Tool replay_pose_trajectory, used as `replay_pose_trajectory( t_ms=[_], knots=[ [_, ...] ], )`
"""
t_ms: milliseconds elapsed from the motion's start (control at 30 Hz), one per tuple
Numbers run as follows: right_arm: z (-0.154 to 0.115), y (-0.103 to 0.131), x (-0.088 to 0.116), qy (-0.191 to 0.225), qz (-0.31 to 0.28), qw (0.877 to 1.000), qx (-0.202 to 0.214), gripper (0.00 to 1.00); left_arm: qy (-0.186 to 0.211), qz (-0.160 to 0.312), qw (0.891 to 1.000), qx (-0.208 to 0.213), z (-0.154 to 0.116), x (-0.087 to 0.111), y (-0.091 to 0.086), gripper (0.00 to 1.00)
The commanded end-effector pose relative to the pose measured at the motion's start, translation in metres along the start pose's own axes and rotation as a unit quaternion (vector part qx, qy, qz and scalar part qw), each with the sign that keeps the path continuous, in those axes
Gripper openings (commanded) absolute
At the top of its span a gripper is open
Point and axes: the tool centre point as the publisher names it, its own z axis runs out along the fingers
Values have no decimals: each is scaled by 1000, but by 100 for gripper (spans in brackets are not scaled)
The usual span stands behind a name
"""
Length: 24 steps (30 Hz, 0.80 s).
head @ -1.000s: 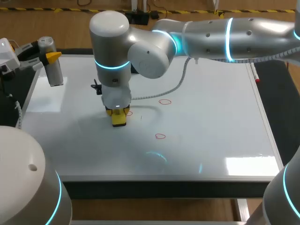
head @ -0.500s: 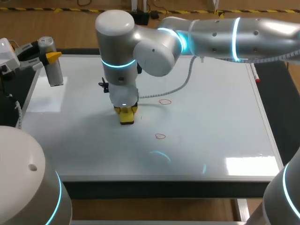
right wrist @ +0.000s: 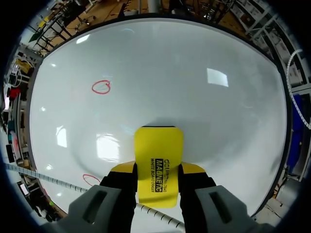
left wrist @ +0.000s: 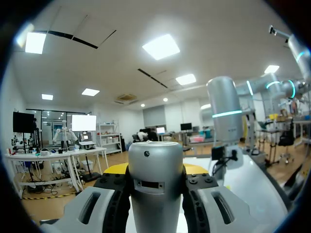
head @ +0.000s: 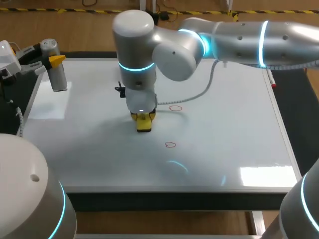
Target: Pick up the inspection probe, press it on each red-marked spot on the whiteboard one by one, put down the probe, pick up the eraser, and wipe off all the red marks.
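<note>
The large white whiteboard [head: 224, 124] filling the middle of the head view is smooth and highly glossy; ceiling lights and the arm's cyan ring mirror in it toward the lower right. The flat yellow plastic eraser [right wrist: 158, 145] has a smooth, faintly shiny face. The right gripper [right wrist: 158, 167] that clasps it has jaws housed in matt grey moulded plastic with black inserts. The silver-grey right arm shell [head: 239, 40], upper right, is smooth with a satin sheen, and a white coiled plastic cable [head: 199, 89] hangs from it. The grey cylindrical probe [left wrist: 156, 184] looks like matt, finely brushed metal. The black desk [head: 301, 99] at the right edge is matt.
</note>
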Motion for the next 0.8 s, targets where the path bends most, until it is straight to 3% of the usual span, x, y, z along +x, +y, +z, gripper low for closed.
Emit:
replay_pose_trajectory(
  t_ms=[33,433,800],
  knots=[
    [-3,1,9,-2,0,1000,5,0,-1,0,1000,0,0,0,-1,0],
    [-31,-8,15,-13,-18,1000,11,0,-1,0,1000,0,0,0,-1,0],
    [-58,-31,46,-15,-9,999,33,0,-1,0,1000,0,0,0,-1,0]
  ],
)
